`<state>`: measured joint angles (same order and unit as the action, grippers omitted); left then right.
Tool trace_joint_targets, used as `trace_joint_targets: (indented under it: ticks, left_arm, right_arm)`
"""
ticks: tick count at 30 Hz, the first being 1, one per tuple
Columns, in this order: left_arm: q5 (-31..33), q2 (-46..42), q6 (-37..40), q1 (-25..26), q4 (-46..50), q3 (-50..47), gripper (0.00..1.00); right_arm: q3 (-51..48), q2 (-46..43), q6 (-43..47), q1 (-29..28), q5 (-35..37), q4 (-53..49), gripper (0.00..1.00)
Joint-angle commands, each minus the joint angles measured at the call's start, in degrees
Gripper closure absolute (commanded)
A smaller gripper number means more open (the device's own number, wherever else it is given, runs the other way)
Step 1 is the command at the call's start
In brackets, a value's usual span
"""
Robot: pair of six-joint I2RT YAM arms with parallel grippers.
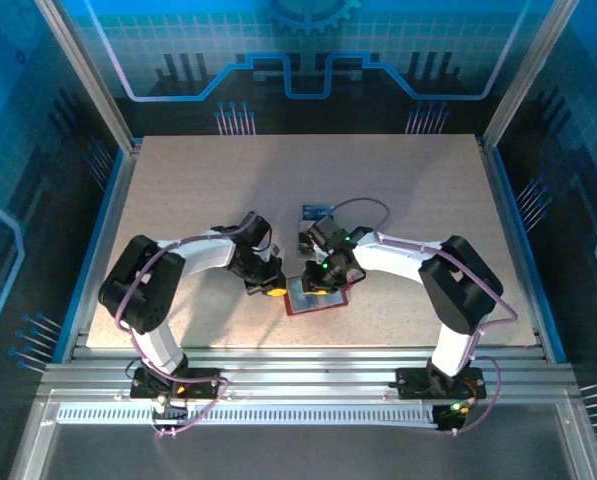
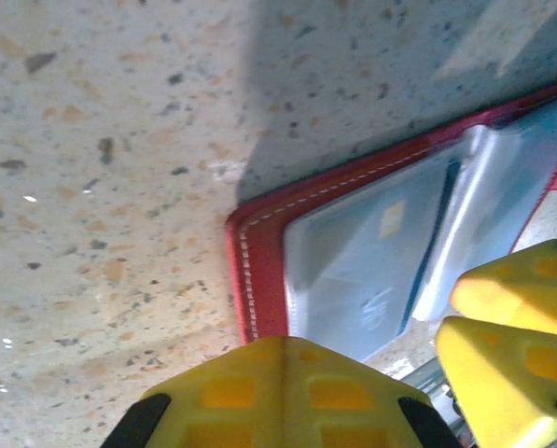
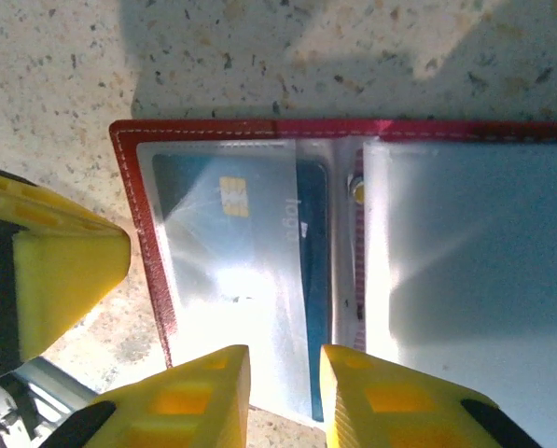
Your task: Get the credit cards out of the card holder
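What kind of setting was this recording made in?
Probably a lab robot cell: a speckled tabletop framed by aluminium rails, walled with blue printed panels, an open red card holder lying on it.

I count 1 holder, 1 sleeved card w/ chip, 1 loose card on desk.

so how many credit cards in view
2: one blue card in a sleeve of the open card holder, a second card on the table beyond it; more may be hidden inside.
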<state>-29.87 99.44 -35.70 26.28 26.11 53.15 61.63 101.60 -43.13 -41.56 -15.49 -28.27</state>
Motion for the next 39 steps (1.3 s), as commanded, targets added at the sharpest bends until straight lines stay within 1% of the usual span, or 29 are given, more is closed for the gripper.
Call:
trace_joint_targets:
  ticks: [1, 12, 20, 23, 28, 39]
  left_arm:
    - [-1.9, -1.1, -2.0, 1.2, -0.8, 1.7, 1.0]
    - [-0.4, 1.7, -2.2, 1.7, -2.4, 2.1, 1.0]
    - [0.4, 4.2, -1.0, 1.6, -2.3, 1.1, 1.0]
    - [0.9, 4.8, -0.4, 1.6, -2.0, 0.8, 1.0]
    - [4.1, 4.9, 1.7, 1.6, 0.7, 0.7, 1.0]
    - [3.8, 4.8, 2.1, 1.4, 1.1, 1.0, 1.0]
  right_arm:
    - [-2.0, -1.5, -1.2, 1.1, -2.4, 0.9, 0.74]
    - [-2.8, -1.4, -1.4, 1.6, -3.4, 1.6, 0.75]
    - [-2.8, -1.9, -1.6, 1.5, -3.4, 2.1, 0.75]
    - [-3.5, -1.5, -2.4, 1.9, -5.4, 4.6, 0.75]
    - [-5.8, -0.2, -4.5, 3.1, -9.1, 10.1, 0.75]
    - [-7.4, 1.1, -5.4, 3.7, -11.1, 13.6, 0.75]
